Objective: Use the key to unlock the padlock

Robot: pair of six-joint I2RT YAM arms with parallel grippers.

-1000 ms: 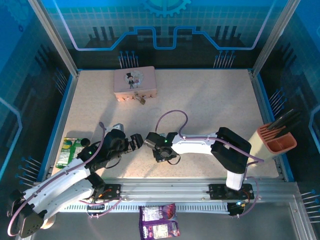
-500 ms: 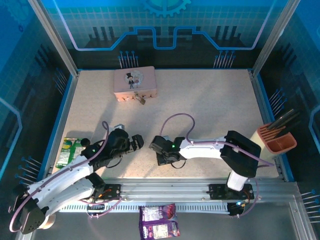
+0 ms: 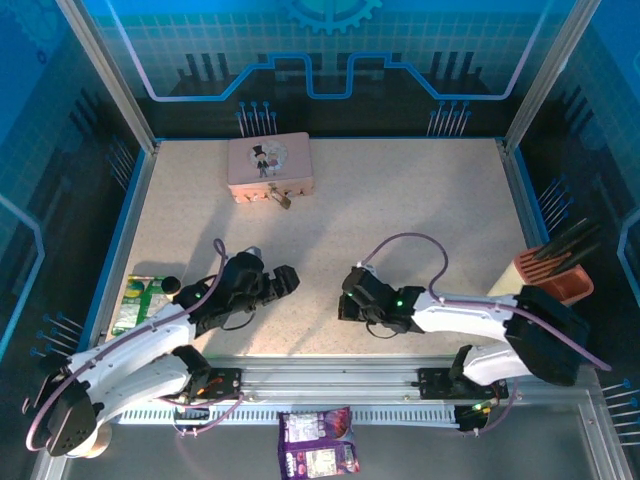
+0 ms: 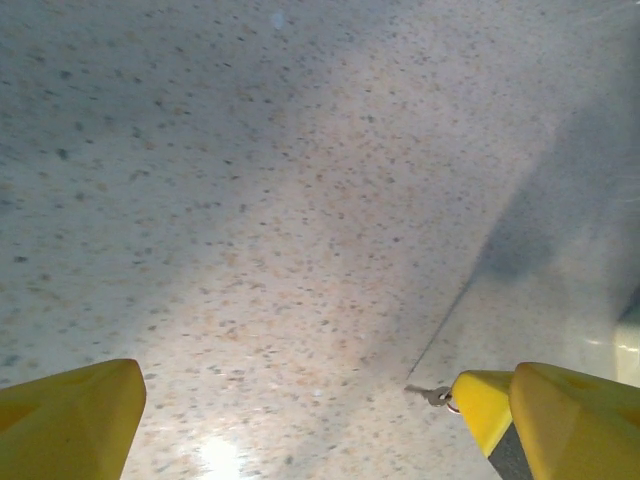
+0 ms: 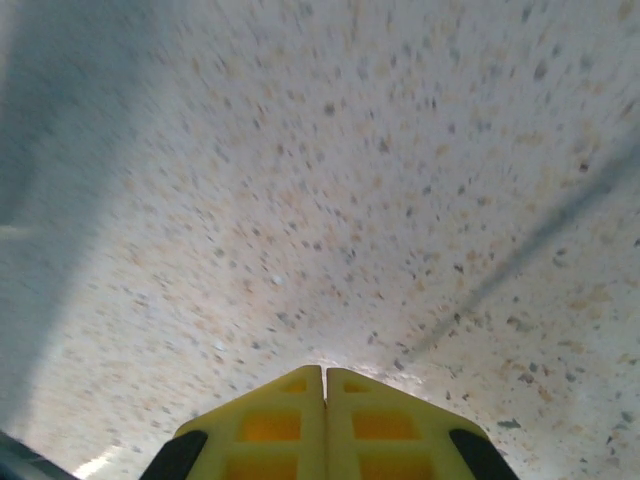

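Where the pink tin [image 3: 270, 166] stands at the far side of the table [image 3: 420, 210], the padlock [image 3: 283, 200] is seen at its front edge, brass-bodied with a thin silver shackle. The tiny silver-grey key [image 4: 432, 395] is held in the yellow fingertips of the right gripper, while the left gripper's jaws are spread wide. The right gripper [image 5: 324, 395] is held low, fingers pressed together.

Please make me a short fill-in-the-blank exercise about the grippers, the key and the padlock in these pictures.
The left gripper is wide ___.
The right gripper is ___ on the key.
The key is held in ___ fingertips.
The padlock sits by the ___ tin.
Missing words: open; shut; yellow; pink.
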